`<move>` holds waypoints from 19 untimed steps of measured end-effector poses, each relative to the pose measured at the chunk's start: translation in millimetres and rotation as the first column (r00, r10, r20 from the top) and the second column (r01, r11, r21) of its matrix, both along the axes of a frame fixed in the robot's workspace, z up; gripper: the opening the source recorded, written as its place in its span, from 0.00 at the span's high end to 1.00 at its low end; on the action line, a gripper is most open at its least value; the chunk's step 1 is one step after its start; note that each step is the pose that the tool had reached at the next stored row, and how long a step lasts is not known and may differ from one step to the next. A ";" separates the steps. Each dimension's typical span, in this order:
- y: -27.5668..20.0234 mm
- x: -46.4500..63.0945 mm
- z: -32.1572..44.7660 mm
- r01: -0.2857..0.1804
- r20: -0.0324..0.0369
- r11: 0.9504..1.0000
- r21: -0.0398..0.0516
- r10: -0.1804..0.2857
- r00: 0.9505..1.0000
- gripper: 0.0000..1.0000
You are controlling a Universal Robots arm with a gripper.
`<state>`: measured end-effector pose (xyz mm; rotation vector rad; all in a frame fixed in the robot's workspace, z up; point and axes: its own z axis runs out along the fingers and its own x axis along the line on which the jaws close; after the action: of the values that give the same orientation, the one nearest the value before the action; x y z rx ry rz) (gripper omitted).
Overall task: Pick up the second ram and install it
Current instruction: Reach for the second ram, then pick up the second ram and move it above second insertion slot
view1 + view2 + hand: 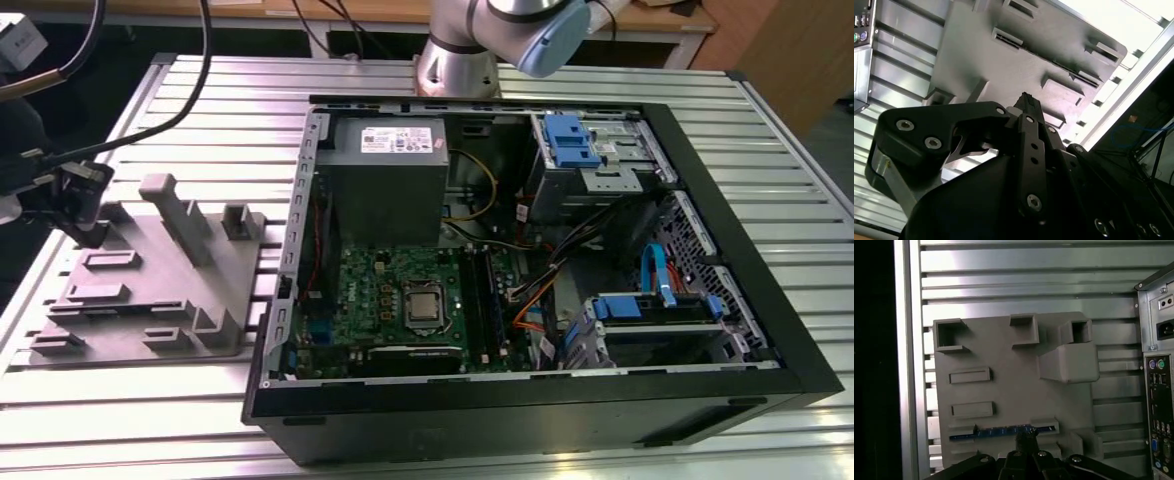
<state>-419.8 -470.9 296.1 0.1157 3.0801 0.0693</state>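
Observation:
The second ram (1004, 431) is a thin blue-green strip lying in a long slot of the grey fixture tray (1004, 360), seen in the first wrist view. My gripper (1027, 440) hovers above the tray, its tips well above the strip and not touching it. The tips sit together with no gap showing and nothing between them. In the second wrist view my gripper (1026, 100) points at the same tray (1004, 70). In the exterior view my gripper (80, 225) hangs over the outer edge of the tray (134, 290), at that view's left.
The open computer case (534, 410) lies on the slatted metal table (200, 100), on the exterior view's right of the tray. Inside are the green motherboard (387, 290), the grey power supply (387, 170) and blue drive bays (567, 140). The case's rear ports (1159, 390) border the tray.

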 end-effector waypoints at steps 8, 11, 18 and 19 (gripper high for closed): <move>-0.8 -6.5 -12.9 0.000 0.000 1.000 0.000 0.000 1.000 0.90; -0.9 -7.3 -16.3 0.000 0.000 1.000 0.000 0.000 1.000 0.90; -0.9 -7.4 -20.0 0.000 0.000 1.000 0.000 0.000 1.000 0.90; -0.9 -7.4 -20.2 0.000 0.000 1.000 0.000 0.000 1.000 0.90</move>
<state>-427.2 -471.7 275.9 0.1157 3.0802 0.0691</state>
